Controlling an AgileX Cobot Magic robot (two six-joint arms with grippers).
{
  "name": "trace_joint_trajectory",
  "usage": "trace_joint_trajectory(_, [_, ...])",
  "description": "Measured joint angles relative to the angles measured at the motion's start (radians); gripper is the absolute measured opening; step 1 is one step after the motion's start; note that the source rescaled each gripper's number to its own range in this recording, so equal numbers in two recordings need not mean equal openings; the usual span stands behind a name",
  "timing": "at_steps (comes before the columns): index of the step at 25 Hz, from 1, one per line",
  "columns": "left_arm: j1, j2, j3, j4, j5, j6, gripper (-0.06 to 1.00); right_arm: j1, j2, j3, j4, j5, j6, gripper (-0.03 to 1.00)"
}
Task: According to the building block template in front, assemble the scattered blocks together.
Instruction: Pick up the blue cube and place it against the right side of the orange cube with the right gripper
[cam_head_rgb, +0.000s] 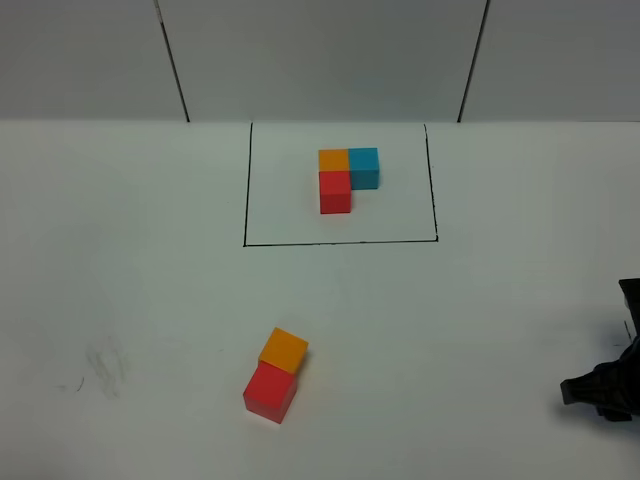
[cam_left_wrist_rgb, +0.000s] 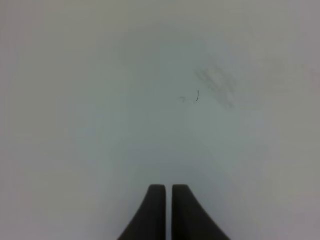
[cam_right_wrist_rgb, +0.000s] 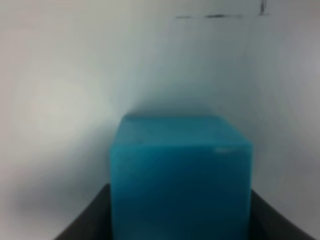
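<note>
The building block template (cam_head_rgb: 348, 180) sits at the back inside a black-line rectangle (cam_head_rgb: 340, 242): orange and cyan-blue cubes side by side, with red in front of the orange. Two of the scattered blocks lie near the front, the orange one (cam_head_rgb: 284, 350) touching the red one (cam_head_rgb: 270, 392). The cyan-blue block (cam_right_wrist_rgb: 180, 170) fills the right wrist view, held between the dark fingers of my right gripper (cam_right_wrist_rgb: 180, 222). That gripper (cam_head_rgb: 600, 390) shows at the right edge of the high view, where the cyan-blue block is hidden. My left gripper (cam_left_wrist_rgb: 168, 210) is shut and empty over bare table.
The white table (cam_head_rgb: 130, 300) carries faint grey scuff marks (cam_head_rgb: 100, 368) at the front left. Two dark seams (cam_head_rgb: 175, 70) run down the back wall.
</note>
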Motion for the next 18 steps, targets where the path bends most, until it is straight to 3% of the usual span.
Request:
trace_joint_trajectory(11, [0.0,0.0,0.0,0.0,0.0,0.0,0.0,0.0,-0.037,-0.058,0.0,0.044,-0.08,0.51])
trace_joint_trajectory(18, [0.0,0.0,0.0,0.0,0.0,0.0,0.0,0.0,-0.139,-0.152,-0.005,0.14,-0.159,0.51])
